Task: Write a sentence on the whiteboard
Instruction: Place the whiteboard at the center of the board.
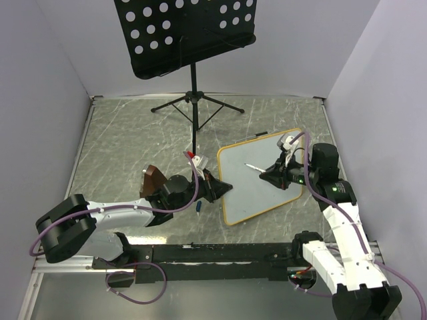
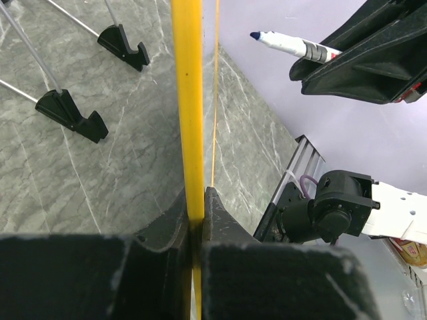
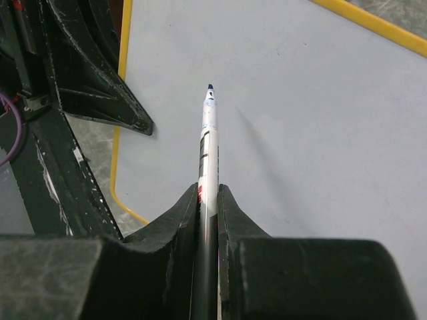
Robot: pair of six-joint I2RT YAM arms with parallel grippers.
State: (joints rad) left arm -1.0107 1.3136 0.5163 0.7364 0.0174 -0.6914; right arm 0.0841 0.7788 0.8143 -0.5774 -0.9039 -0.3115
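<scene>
The whiteboard (image 1: 257, 183) is held tilted above the floor, white with a yellow-orange frame. Its face shows no writing, so the sentence is not in view. My left gripper (image 1: 225, 186) is shut on the board's left frame edge; in the left wrist view the jaws (image 2: 197, 208) pinch the yellow frame (image 2: 189, 100). My right gripper (image 1: 268, 175) is shut on a white marker (image 3: 209, 150) with a blue tip and points it over the board's face (image 3: 313, 133). I cannot tell if the tip touches. The marker also shows in the left wrist view (image 2: 297, 46).
A black perforated music stand (image 1: 183, 30) stands at the back, its tripod feet (image 2: 73, 115) near the board. A small blue object (image 1: 200, 209) lies by the left gripper. A brown object (image 1: 153, 181) sits at the left wrist. Grey walls close three sides.
</scene>
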